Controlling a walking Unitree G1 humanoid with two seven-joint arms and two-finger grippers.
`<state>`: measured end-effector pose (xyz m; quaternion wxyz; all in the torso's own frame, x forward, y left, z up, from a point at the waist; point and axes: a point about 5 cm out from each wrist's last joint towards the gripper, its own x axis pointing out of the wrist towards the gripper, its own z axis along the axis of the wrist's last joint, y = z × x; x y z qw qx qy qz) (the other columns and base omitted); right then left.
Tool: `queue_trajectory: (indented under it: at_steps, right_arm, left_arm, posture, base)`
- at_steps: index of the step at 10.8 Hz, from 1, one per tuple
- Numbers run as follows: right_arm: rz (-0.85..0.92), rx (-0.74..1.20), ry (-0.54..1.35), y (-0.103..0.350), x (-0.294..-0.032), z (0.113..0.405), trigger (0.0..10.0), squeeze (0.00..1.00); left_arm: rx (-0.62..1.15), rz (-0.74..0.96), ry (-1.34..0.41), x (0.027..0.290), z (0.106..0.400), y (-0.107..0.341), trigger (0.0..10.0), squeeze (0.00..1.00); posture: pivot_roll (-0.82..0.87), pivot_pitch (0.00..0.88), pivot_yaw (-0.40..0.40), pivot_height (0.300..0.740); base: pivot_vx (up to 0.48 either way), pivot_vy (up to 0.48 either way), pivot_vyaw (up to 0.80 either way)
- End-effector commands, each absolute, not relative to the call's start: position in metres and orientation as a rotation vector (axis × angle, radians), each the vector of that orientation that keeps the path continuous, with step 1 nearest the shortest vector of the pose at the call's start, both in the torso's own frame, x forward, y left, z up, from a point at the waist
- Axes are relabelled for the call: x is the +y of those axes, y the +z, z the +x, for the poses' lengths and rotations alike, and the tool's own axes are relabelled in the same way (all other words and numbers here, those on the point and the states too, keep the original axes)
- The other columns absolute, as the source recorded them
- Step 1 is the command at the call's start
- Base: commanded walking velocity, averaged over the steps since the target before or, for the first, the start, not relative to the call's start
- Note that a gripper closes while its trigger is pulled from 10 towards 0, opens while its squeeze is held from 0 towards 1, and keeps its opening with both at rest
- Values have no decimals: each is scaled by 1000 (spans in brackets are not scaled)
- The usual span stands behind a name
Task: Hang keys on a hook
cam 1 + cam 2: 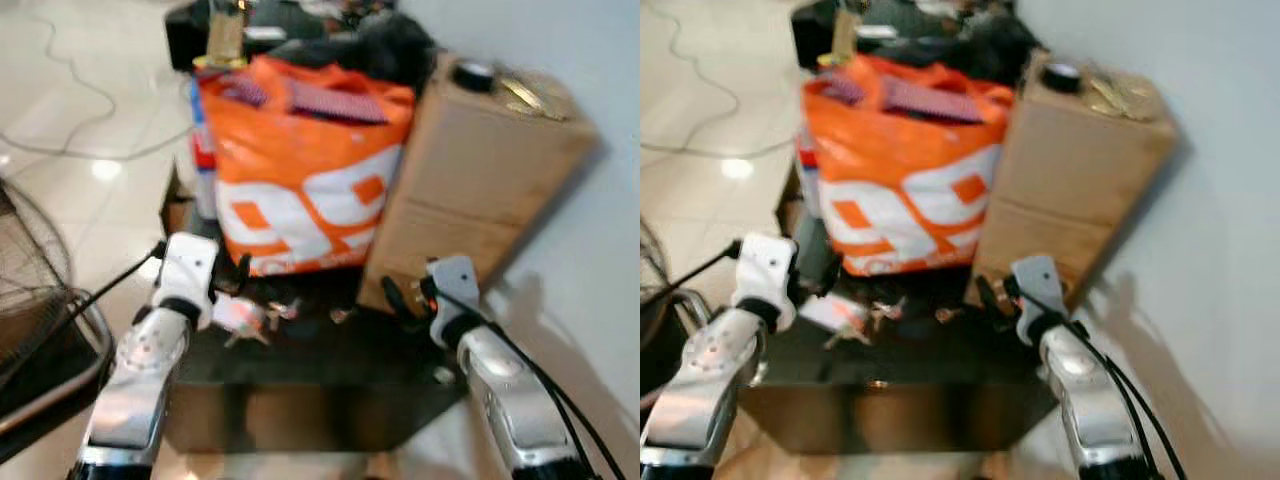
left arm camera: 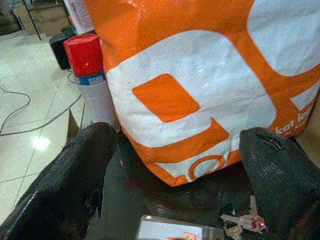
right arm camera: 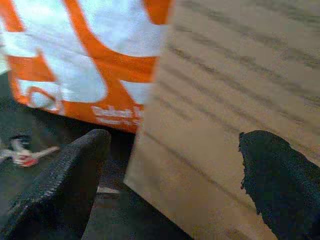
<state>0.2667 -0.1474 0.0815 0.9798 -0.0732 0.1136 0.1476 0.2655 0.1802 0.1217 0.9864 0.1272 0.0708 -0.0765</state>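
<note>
Both grippers I saw spread open and empty: left gripper (image 2: 180,175) facing the orange bag (image 1: 300,170), right gripper (image 3: 170,185) facing the box (image 1: 480,190). Keys (image 2: 245,220) lay on the dark table (image 1: 330,370) just beside the left fingers (image 2: 75,180).

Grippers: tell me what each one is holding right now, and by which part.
Nothing is held. The left gripper and right gripper are both open and empty; the keys lie on the dark table.
</note>
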Motion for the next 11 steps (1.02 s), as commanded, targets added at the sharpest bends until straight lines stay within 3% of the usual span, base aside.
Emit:
queue_trajectory:
  at_steps: [1, 3, 8, 11]
  right_arm:
    - [-140, 241, 274, 81, -150, 267, 10000, 0]
    - [-105, 262, 218, 75, -150, 265, 10000, 0]
    - [-183, 251, 276, 77, -142, 266, 10000, 0]
    - [-186, 287, 268, 74, -149, 268, 10000, 0]
  left_arm:
    - [136, 264, -143, 182, 266, 124, 10000, 86]
    - [140, 259, -142, 184, 265, 123, 10000, 98]
    - [143, 268, -134, 185, 264, 123, 10000, 90]
    - [152, 280, -129, 185, 266, 121, 10000, 55]
  posture:
    - [52, 0, -110, 740]
    - [57, 0, -115, 740]
    - [60, 0, -119, 740]
    - [58, 0, -120, 740]
  base:
    - [0, 0, 0]
    - [0, 0, 0]
    - [268, 0, 768]
    - [0, 0, 0]
